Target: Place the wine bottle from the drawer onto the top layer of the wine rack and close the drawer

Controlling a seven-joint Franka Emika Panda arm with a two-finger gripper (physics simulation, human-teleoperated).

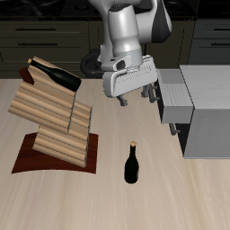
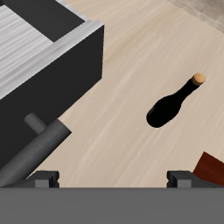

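Note:
One near-black wine bottle (image 1: 56,76) lies on the top layer (image 1: 40,90) of the wooden wine rack (image 1: 58,121). A second bottle like it (image 1: 132,164) (image 2: 175,102) stands upright on the table, nearer the front edge. My gripper (image 1: 137,96) (image 2: 114,179) is open and empty, hanging above the table between the rack and the drawer (image 1: 175,97) (image 2: 39,57). The drawer is pulled out of the grey cabinet (image 1: 208,112). Its dark bar handle (image 2: 39,144) is close to one fingertip (image 2: 48,179).
A corner of the rack's reddish-brown base board (image 1: 25,157) (image 2: 213,168) shows in both views. Dark kitchen cabinets (image 1: 54,36) run behind the table.

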